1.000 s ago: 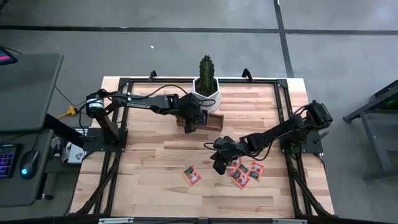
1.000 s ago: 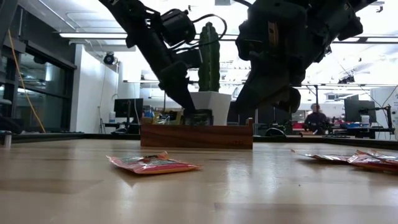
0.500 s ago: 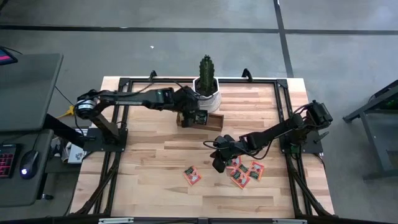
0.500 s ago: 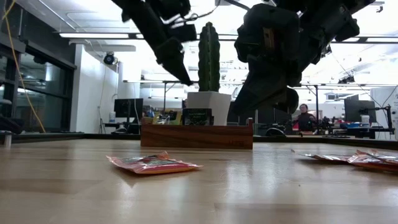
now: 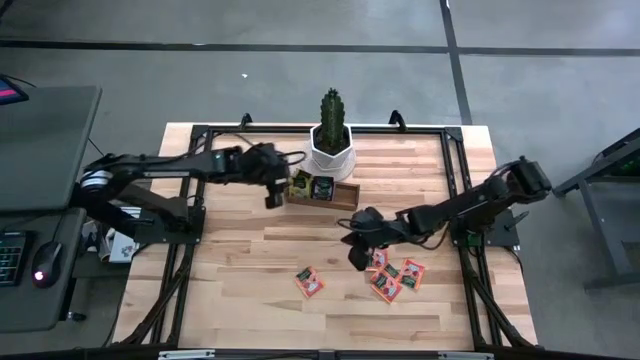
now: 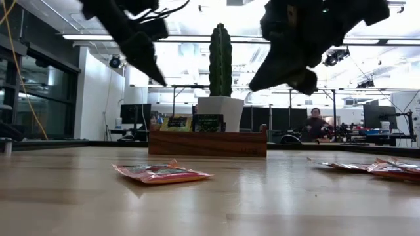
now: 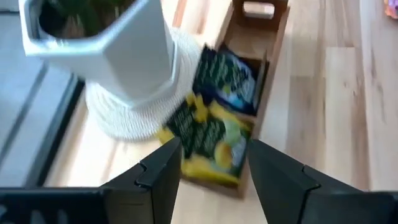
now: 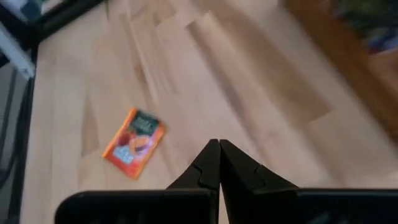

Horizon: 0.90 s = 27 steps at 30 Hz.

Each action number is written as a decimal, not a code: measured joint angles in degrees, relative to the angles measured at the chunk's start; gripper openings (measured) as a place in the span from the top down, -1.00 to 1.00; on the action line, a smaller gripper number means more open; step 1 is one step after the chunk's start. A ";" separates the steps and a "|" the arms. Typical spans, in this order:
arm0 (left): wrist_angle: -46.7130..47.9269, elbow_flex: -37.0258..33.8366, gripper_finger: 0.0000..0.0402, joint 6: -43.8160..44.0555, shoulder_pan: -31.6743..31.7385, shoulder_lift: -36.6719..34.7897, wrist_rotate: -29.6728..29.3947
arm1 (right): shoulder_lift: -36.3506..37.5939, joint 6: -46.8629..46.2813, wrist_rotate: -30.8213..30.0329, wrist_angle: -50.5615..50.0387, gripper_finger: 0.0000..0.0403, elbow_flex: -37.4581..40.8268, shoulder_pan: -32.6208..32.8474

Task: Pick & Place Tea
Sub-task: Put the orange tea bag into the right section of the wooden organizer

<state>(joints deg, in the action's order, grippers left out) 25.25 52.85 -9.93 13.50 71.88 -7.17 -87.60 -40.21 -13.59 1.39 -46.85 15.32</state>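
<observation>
Tea in small flat square sachets lies in two places: a yellow-green sachet [image 7: 211, 140] and a dark blue-black sachet [image 7: 227, 78] stand leaning in the brown wooden three-compartment tray [image 5: 322, 192], while orange-red ones lie flat on the light wooden plank table [image 5: 240, 270], one orange-red sachet [image 5: 309, 282] alone and a small cluster of orange-red sachets [image 5: 393, 276] to its right. The tray sits just in front of a white faceted pot holding a green cactus [image 5: 331, 128], and the pot rests on a pale woven mat [image 7: 121, 112]. The left gripper [image 5: 272, 193] hangs in the air just left of the tray, its jaws apart and nothing between them; in the left wrist view its two dark fingers [image 7: 158, 171] frame the yellow-green sachet without touching it. The right gripper [image 5: 358, 256] hangs above the table between the tray and the cluster, its jaws pressed together with nothing in them. A black metal frame [image 5: 210, 131] edges the table, which stands on a grey floor [image 5: 300, 70] crossed by dark lines. At the left stands a grey desk [image 5: 40, 130]. In the low view the room behind is bright, with ceiling strip lights [image 6: 98, 37], monitors [image 6: 134, 113], and a person [image 6: 316, 121] far off.
</observation>
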 joint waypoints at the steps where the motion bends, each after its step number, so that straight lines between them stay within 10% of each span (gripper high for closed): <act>1: -0.80 -2.12 0.10 1.47 0.00 -1.64 0.23 | 1.39 0.09 -1.05 -0.14 1.00 0.89 -0.23; 13: -9.27 -18.34 0.10 10.34 -5.94 -20.60 2.04 | 21.84 -4.94 -8.44 6.06 1.00 15.46 -0.69; 27: -19.95 -31.36 0.10 24.38 -25.08 -28.94 -7.90 | 22.82 -3.81 -10.89 6.53 1.00 12.71 -0.43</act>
<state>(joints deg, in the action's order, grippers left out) 5.30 21.50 14.45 -11.58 42.95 -15.07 -64.78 -44.01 -24.49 7.91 -34.14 14.89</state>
